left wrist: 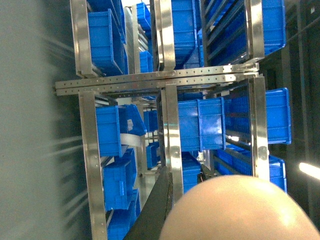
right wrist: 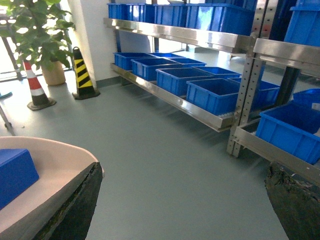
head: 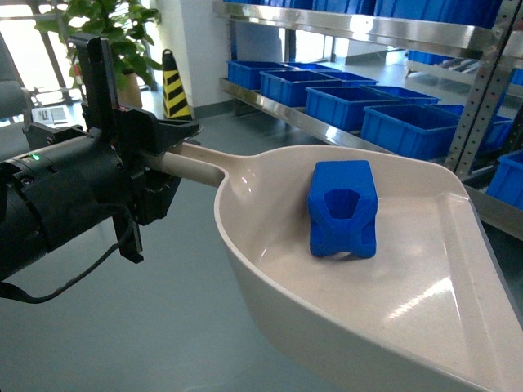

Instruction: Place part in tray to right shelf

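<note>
The cream tray point(head: 392, 294) hangs in the air in front of me, and my left gripper point(head: 155, 151) is shut on its long round handle point(head: 192, 166). The bright-blue part point(head: 343, 210) rests inside the tray near its back wall, recess facing me. In the left wrist view the handle's rounded end point(left wrist: 240, 210) fills the bottom beside one dark finger point(left wrist: 155, 210). My right gripper point(right wrist: 185, 200) is open and holds nothing. Its left finger point(right wrist: 80, 210) sits beside the tray's rim point(right wrist: 50, 170), where a corner of the part point(right wrist: 15, 175) shows. The steel shelf point(head: 327, 126) stands to the right.
Blue crates point(head: 409, 126) line the shelf's low level, and more sit on the level above point(right wrist: 200, 15). A steel upright point(right wrist: 250, 75) stands at the right. Two striped cones point(right wrist: 82, 75) point(right wrist: 35, 90) and a potted plant point(right wrist: 40, 35) stand at the back left on the grey floor point(right wrist: 165, 165).
</note>
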Motion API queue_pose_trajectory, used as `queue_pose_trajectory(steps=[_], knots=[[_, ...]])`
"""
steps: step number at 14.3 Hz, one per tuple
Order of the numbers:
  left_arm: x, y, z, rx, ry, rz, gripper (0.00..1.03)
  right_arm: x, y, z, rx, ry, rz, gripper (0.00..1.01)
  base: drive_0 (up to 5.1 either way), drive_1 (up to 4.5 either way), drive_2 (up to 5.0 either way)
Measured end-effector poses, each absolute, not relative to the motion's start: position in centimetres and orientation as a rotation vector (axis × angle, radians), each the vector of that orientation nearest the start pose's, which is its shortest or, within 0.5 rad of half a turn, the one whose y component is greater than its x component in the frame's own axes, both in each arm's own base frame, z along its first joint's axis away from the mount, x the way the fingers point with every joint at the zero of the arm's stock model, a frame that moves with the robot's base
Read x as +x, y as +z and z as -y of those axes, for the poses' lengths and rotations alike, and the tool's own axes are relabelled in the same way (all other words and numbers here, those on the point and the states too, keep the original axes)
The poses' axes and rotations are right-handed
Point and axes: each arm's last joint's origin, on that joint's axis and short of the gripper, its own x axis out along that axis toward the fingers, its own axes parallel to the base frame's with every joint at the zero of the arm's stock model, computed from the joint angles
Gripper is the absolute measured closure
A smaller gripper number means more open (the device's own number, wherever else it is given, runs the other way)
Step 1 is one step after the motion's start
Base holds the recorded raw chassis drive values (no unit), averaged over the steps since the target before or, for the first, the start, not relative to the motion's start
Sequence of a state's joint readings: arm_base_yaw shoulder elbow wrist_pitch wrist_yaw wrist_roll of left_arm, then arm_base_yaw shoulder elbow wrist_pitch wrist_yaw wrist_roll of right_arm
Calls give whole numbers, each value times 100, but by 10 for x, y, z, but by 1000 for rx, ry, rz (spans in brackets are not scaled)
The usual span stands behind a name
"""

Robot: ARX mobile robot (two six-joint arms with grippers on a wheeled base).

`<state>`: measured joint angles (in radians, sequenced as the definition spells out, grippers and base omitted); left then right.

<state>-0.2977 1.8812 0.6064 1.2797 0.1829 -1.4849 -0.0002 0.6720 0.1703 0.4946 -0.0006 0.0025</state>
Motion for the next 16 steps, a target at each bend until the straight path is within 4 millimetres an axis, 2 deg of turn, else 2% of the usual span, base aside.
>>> queue_pose_trajectory(steps=[16], knots=[[310,139,101,-1454,-392,-352,91,154,202,0,2,0,-7,3,-153,-153,-153]])
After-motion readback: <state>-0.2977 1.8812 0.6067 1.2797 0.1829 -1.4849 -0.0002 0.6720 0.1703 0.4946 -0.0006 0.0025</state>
